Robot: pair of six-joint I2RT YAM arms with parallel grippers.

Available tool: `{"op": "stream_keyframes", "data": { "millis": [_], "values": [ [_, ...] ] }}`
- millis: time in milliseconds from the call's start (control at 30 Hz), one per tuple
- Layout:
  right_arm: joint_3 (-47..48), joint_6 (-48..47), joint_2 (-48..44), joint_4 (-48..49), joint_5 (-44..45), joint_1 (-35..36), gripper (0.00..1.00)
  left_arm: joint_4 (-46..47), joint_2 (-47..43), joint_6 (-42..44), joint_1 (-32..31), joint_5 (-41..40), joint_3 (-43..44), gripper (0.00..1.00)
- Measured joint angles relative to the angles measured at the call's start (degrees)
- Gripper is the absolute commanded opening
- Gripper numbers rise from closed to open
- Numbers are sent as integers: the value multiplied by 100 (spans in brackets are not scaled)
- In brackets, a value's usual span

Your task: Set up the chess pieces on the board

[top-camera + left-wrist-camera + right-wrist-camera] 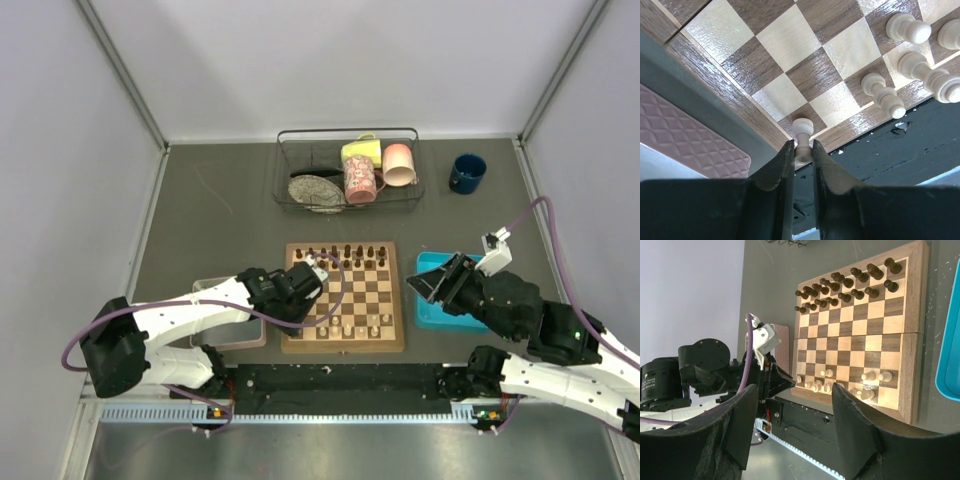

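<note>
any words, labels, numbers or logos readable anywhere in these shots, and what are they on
None: no text can be read in any view.
Board: no letters or numbers show on its border.
Patterned pink mug in the wire basket: pattern only, too small to make out any lettering.
Pale pawn in the left hand: unmarked.

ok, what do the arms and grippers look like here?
Left arm and right arm: white links, bulky black joint housings. A purple cable loops along each. Left gripper and right gripper: two black tapered fingers; a white block sits at each wrist.
</note>
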Motion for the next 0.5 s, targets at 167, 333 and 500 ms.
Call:
{"op": "stream_keyframes", "data": {
  "millis": [167, 333, 500],
  "values": [
    [0, 0, -2, -7, 2, 0, 60, -2, 0, -4, 0, -68, -11, 0],
    [0, 0, -33, -9, 4, 0, 60, 0, 22, -24, 0, -85, -11, 0],
    [0, 2, -66, -20, 7, 0, 61, 17, 96, -24, 0, -79, -11, 4]
  ]
}}
